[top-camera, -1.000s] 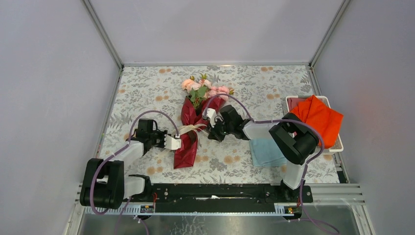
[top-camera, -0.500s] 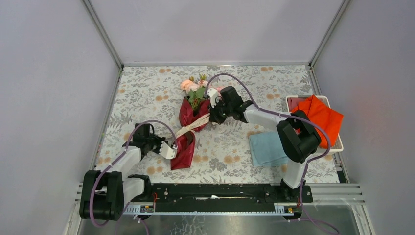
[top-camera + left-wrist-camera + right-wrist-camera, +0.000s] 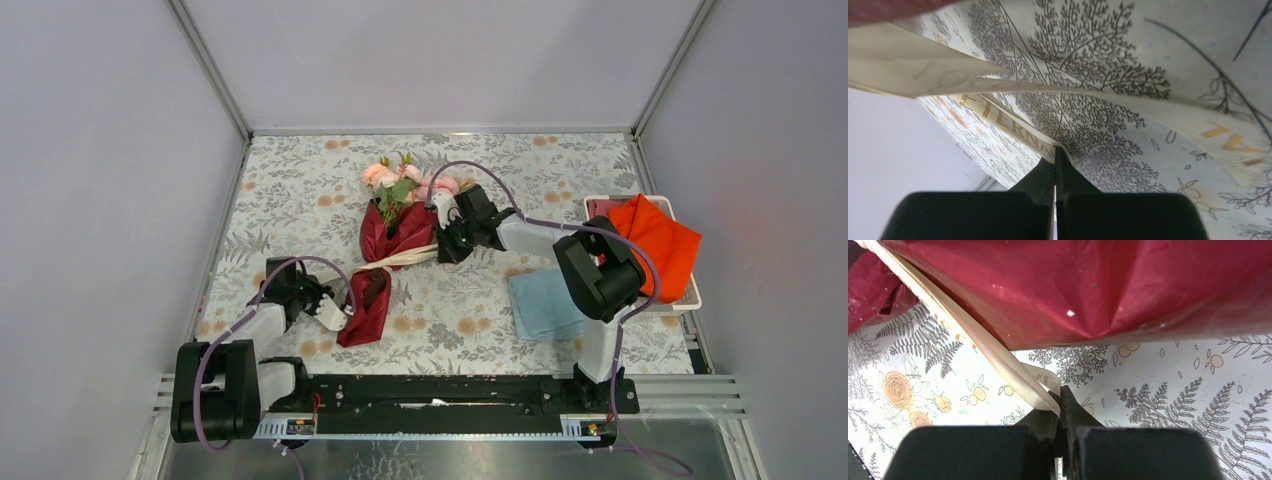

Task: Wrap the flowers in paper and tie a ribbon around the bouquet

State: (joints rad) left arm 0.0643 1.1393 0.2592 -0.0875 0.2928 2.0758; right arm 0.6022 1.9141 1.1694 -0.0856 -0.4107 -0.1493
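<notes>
The bouquet (image 3: 385, 255) lies mid-table, a dark red paper (image 3: 365, 310) cone with pink flowers (image 3: 395, 178) sticking out its far end. A cream ribbon (image 3: 400, 259) crosses the cone's waist, stretched between both grippers. At the cone's near left, my left gripper (image 3: 335, 313) is shut on one ribbon end. In the left wrist view the ribbon (image 3: 1008, 124), with gold lettering, runs into the closed left gripper (image 3: 1055, 152). My right gripper (image 3: 440, 247) is shut on the other end. The right wrist view shows the doubled ribbon (image 3: 998, 360) pinched in the right gripper (image 3: 1060, 402) below the paper (image 3: 1098, 290).
A white tray (image 3: 690, 298) at the right edge holds an orange-red cloth (image 3: 650, 240). A folded light blue cloth (image 3: 540, 305) lies beside it, under the right arm. Grey walls enclose the floral-printed table on three sides.
My left gripper has drawn its ribbon end toward the near left. The right gripper went farther back and right with its end. The bouquet has shifted slightly left and the ribbon runs straighter.
</notes>
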